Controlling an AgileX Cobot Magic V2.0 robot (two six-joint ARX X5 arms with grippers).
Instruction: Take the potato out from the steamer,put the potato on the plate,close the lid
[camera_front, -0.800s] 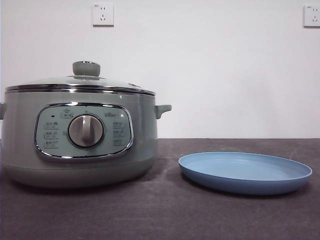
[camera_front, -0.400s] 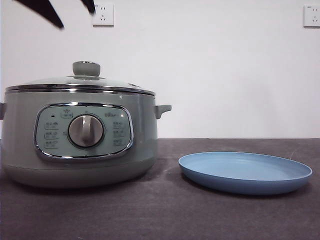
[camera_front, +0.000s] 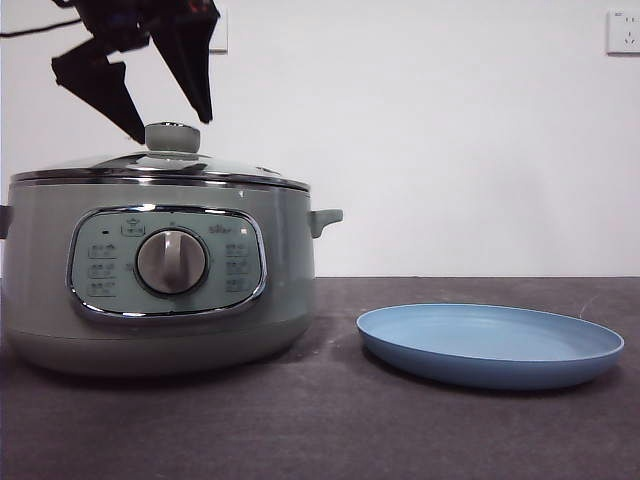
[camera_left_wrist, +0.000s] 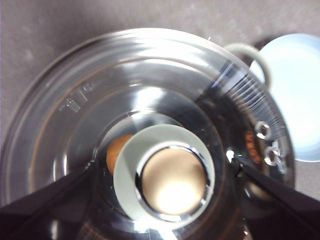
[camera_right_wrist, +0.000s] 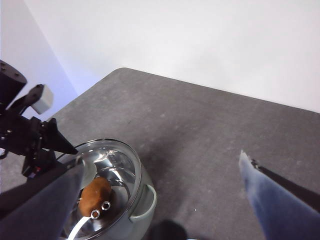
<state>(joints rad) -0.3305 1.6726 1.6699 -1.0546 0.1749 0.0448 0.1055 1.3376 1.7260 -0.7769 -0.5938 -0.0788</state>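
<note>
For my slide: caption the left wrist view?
Left gripper open around lid knob, potato visible through glass.

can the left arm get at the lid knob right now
Probably yes: the left end effector hangs open just above the lid, jaws on either side of the knob, with nothing between.

Wall socket (camera_front: 623, 31) (white), dark table (camera_front: 330, 420)

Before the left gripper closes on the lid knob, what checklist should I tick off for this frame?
1. Left gripper open, one jaw on each side of the knob: ok.
2. Lid seated level on the steamer: ok.
3. Potato inside, seen through the glass: ok.
4. Plate bare and beside the steamer: ok.
5. Right gripper held high, away from the lid: ok.
6. Jaws low enough to grip the knob: cannot tell.
</note>
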